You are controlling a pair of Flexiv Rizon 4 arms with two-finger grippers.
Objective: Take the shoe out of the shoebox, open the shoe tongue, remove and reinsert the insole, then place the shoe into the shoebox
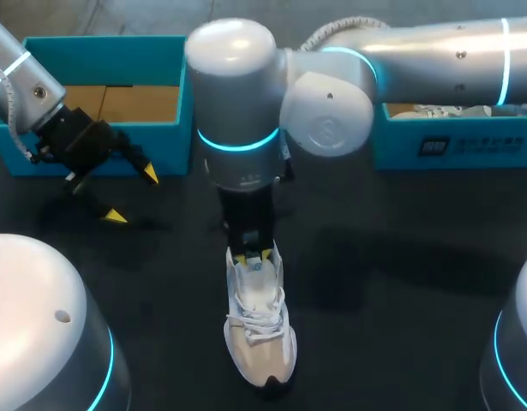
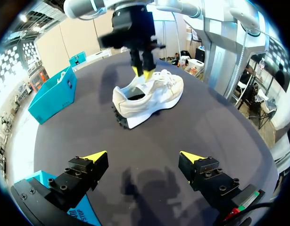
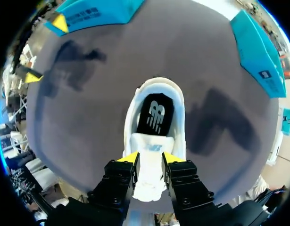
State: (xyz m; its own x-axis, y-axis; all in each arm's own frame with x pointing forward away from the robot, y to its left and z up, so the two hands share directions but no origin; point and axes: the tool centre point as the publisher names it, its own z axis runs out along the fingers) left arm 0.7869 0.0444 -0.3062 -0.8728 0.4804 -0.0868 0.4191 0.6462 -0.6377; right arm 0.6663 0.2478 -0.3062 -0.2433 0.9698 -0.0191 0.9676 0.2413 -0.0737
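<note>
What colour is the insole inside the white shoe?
Black with white print. The insole shows best in the right wrist view, down inside the shoe.

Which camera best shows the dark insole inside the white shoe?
The right wrist view: it looks straight into the shoe, showing the insole beyond the tongue gripped by the right tool. The left wrist view shows only a dark sliver; the head view, none.

Our head view looks down on the table (image 1: 400, 282) from above and behind. The right wrist view looks closely into the shoe (image 3: 154, 122); the left views it across the table.
</note>
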